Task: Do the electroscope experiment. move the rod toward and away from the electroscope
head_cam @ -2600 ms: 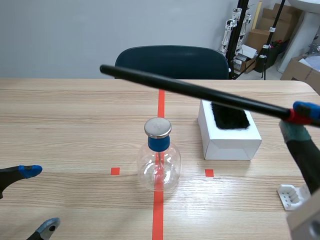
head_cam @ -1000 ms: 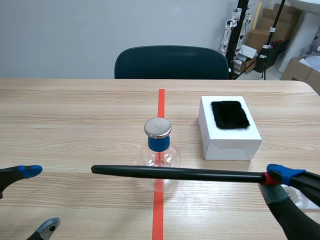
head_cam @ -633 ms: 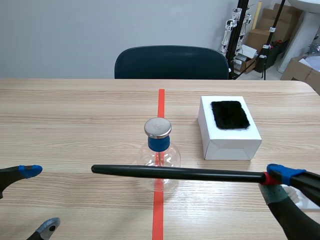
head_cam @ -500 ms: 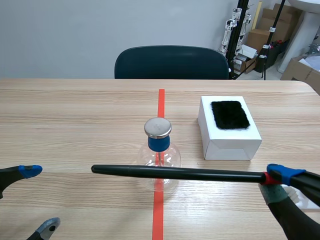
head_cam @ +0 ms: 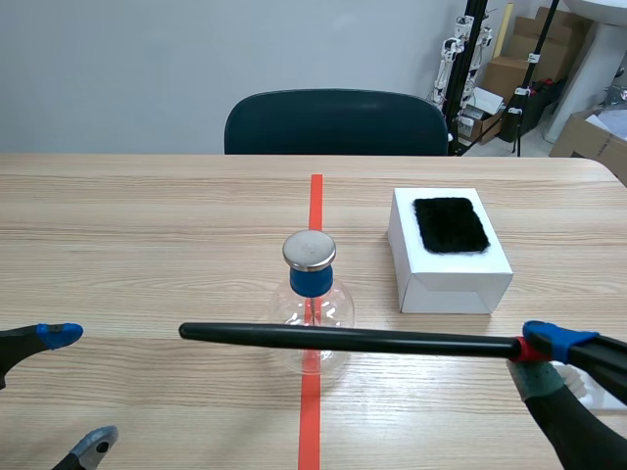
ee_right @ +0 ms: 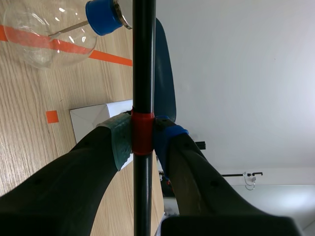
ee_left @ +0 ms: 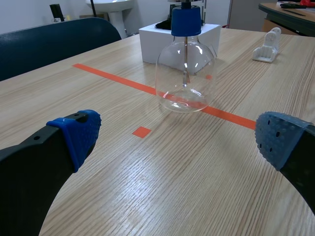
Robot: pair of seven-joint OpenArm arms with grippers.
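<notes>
Rod is clamped at its red band in your right gripper; it was lowered earlier and now lies level across the front of the electroscope. Your left gripper hangs wide open. Inside its glass hangs a thin stem; a black pad tops the white box.

Bright, even room light; small glints on the clear round glass flask, faint shadows. At eight o'clock my blue-padded black left fingers look perhaps slightly soft.
</notes>
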